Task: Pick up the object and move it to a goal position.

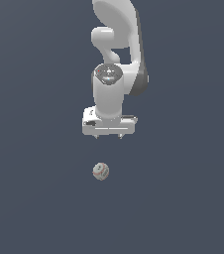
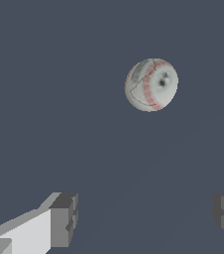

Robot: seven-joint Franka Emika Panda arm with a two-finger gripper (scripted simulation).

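Note:
The object point(image 1: 100, 171) is a small off-white ball with faint red stitch marks, lying alone on the dark grey floor. In the exterior view it sits below the white arm's hand, a little toward that view's left of the hand's middle. My gripper point(image 1: 108, 136) hangs above it, apart from it, with only short finger stubs showing under the hand. The wrist view shows the object point(image 2: 151, 85) with its red seam, well clear of my gripper point(image 2: 146, 218). The two grey fingertips point(image 2: 64, 218) stand wide apart with nothing between them, so the gripper is open.
A plain dark grey surface point(image 1: 183, 198) fills both views. The white arm point(image 1: 116, 44) rises behind the hand toward the top of the exterior view.

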